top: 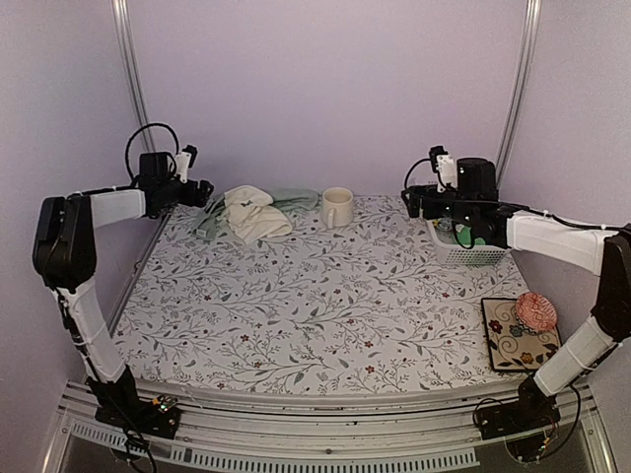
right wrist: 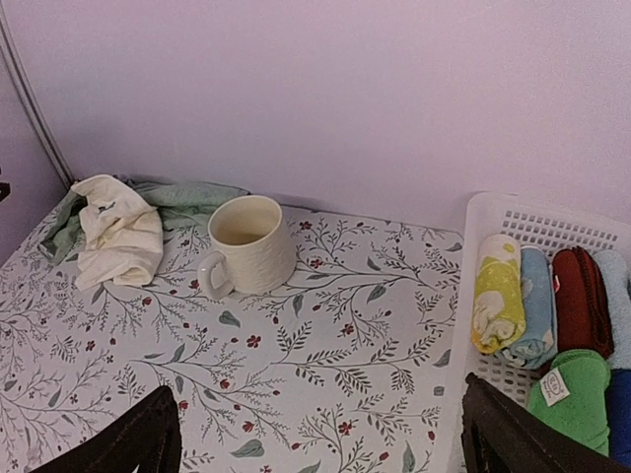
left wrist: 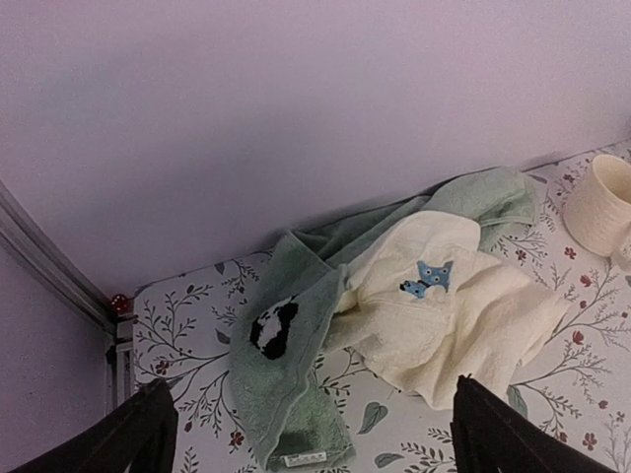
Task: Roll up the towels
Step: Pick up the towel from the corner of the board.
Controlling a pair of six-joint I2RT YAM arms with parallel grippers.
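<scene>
Lilac walls enclosed a floral-print counter (top: 325, 296). We found the cream towel (left wrist: 454, 315) heaped partly over the green towel (left wrist: 296, 374) at the far left corner, near the mug (right wrist: 248, 241). Both cloths looked soft, light and limp. We judged they would sag when lifted and need spreading flat, and were best taken by a free hem or corner. The left claw (left wrist: 314, 424) faced them wide open and empty; the right claw (right wrist: 320, 434) likewise gaped, holding nothing. Folds hid most corners, and we could not tell how far the green ran beneath the cream.
</scene>
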